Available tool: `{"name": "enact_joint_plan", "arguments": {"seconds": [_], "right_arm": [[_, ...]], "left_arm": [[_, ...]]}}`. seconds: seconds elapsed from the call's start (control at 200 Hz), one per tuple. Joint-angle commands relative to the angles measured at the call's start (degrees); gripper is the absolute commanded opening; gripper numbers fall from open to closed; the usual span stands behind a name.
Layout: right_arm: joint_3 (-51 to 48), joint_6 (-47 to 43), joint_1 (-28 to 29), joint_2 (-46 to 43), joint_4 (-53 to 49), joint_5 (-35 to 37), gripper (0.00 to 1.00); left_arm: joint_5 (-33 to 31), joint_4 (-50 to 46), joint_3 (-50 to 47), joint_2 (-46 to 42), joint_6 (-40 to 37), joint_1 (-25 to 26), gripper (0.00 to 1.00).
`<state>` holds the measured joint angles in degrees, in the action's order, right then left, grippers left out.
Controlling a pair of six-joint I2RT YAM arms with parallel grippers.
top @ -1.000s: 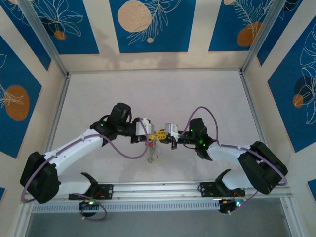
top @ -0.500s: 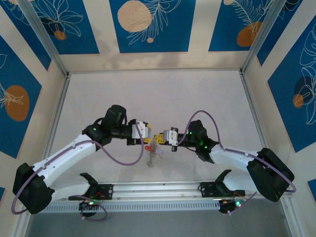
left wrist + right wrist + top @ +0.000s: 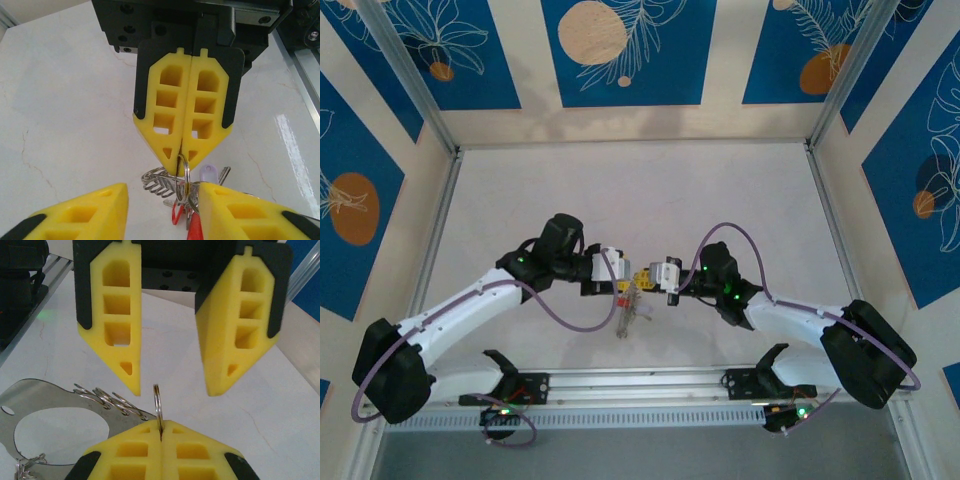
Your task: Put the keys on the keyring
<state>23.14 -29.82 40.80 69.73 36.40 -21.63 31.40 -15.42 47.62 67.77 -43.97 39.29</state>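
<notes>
The right gripper point(image 3: 648, 277) and the left gripper point(image 3: 623, 283) meet nose to nose above the middle of the white table point(image 3: 620, 200). A small bunch of keys point(image 3: 628, 315) hangs just under the spot where they meet.

The right gripper is closed tight. In its own wrist view its two yellow fingers point(image 3: 130, 447) press together, and the keyring point(image 3: 158, 402) is pinched between their tips. The keyring is a thin metal ring. It stands up on its edge and pokes out of the tips.

The left gripper point(image 3: 174, 390) is open. Its two yellow fingers stand apart, one on each side of the keyring. The top of the ring sits in the gap between them, closer to the left-hand one in this view. It does not seem to touch either finger here.

In the left wrist view the right gripper point(image 3: 178, 167) points down at the camera with the keyring point(image 3: 184, 175) held at its tip. The keys point(image 3: 174, 216) hang below the ring, one with a red head and one with a pale head point(image 3: 209, 173). They dangle between the left gripper's two spread fingers point(image 3: 80, 215). The ring is just beside the finger on the right of that view. I cannot tell if they touch.

A flat metal plate point(image 3: 40, 400) with a big round hole hangs next to the ring, with little wire loops point(image 3: 100, 396) along its edge.
</notes>
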Motion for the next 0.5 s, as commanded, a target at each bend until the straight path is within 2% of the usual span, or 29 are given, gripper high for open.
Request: {"name": "enact_joint_plan", "arguments": {"seconds": [0.0, 0.18, 0.355, 0.455, 0.495], "right_arm": [[1.31, 0.76, -0.37, -0.49, 1.17, -1.96, 0.00], [1.88, 1.27, -0.32, -0.21, 0.95, -2.74, 0.00], [2.03, 2.24, -0.11, -0.18, 1.65, -2.83, 0.00], [1.72, 2.41, -0.06, 0.12, 2.46, -2.92, 0.00], [1.38, 2.32, -0.10, 0.10, 3.18, -2.80, 0.00]], "left_arm": [[0.22, 0.87, -0.69, 0.72, -0.66, 0.79, 0.34], [-0.54, 3.73, -1.15, 1.19, -0.99, 1.61, 0.23], [-1.16, 3.51, -0.25, 3.55, -1.72, 2.81, 0.20], [-1.05, 3.36, 0.44, 4.30, -2.01, 3.15, 0.01], [-1.05, 3.59, 0.42, 4.28, -2.05, 3.16, 0.00]]}}
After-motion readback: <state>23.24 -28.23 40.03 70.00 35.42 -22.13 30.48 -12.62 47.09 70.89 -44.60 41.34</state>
